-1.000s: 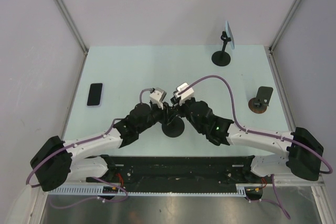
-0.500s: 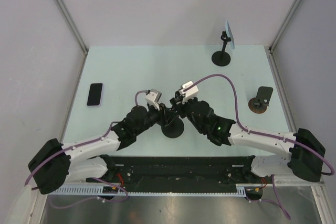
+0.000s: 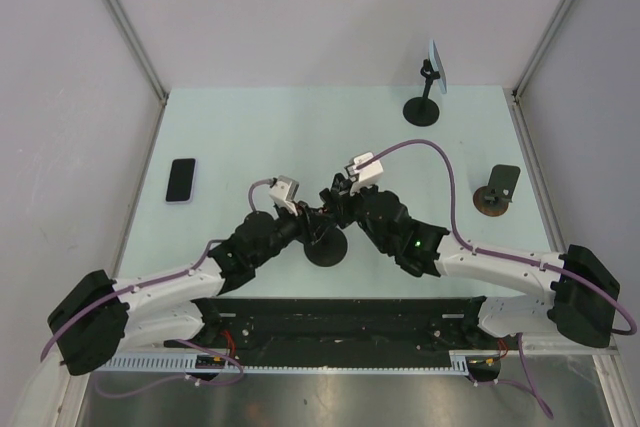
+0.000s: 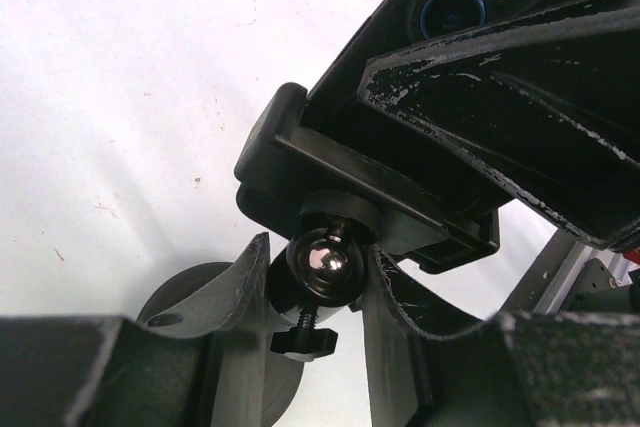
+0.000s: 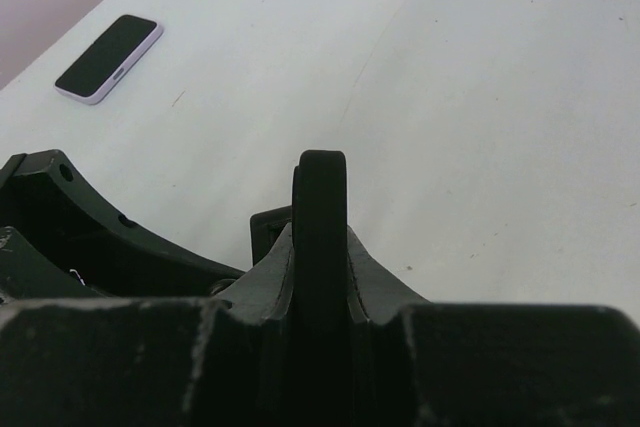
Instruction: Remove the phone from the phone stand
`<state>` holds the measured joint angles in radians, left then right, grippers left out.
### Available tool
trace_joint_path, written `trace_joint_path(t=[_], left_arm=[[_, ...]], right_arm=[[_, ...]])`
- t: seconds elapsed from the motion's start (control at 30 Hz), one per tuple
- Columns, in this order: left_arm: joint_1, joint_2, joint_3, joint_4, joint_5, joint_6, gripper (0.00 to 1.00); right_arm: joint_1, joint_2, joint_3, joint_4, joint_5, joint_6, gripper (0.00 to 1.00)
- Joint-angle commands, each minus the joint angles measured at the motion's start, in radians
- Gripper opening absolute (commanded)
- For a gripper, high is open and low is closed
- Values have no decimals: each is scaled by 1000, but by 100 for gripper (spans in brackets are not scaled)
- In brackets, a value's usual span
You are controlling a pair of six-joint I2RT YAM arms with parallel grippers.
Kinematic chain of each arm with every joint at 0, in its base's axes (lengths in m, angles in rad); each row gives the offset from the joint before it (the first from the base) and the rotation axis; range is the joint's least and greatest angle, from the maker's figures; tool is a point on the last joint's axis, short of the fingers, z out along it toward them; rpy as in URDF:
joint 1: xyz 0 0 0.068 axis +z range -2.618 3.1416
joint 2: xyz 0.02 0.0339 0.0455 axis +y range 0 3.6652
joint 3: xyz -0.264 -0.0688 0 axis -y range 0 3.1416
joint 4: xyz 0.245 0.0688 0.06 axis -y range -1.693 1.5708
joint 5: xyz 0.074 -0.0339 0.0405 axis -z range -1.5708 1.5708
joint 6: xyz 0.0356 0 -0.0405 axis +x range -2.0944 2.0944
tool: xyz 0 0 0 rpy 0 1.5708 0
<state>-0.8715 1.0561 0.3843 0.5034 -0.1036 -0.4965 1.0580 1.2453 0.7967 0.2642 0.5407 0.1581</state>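
Phone: judged rigid, light, slippery-edged, glass fragile; right gripper clamped on the edge of the phone stand's holder, left gripper pinching phone stand at ball joint.

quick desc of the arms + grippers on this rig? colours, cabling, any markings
The left arm and right arm match: white links between bulky black joints. A purple cable loops along each to a small white camera box at the wrist. The right arm has a green light. The left gripper and right gripper have black, scuffed, wedge-shaped fingers. No readable lettering.
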Motion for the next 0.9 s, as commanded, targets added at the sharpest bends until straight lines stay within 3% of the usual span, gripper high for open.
trace_joint_path(t=[0.0, 0.43, 0.67, 0.87], left_arm=[[34, -16, -78, -180, -211, -89, 0], [28, -27, -93, -172, -211, -91, 0], [28, -33, -111, -160, -215, -97, 0], [26, -38, -124, -149, -217, -100, 0]], right_arm=[[-84, -60, -7, -85, 234, -35, 0], [-133, -98, -7, -149, 243, 21, 0], [-207, -129, -7, -192, 93, 84, 0], [-216, -145, -7, -210, 90, 100, 0]])
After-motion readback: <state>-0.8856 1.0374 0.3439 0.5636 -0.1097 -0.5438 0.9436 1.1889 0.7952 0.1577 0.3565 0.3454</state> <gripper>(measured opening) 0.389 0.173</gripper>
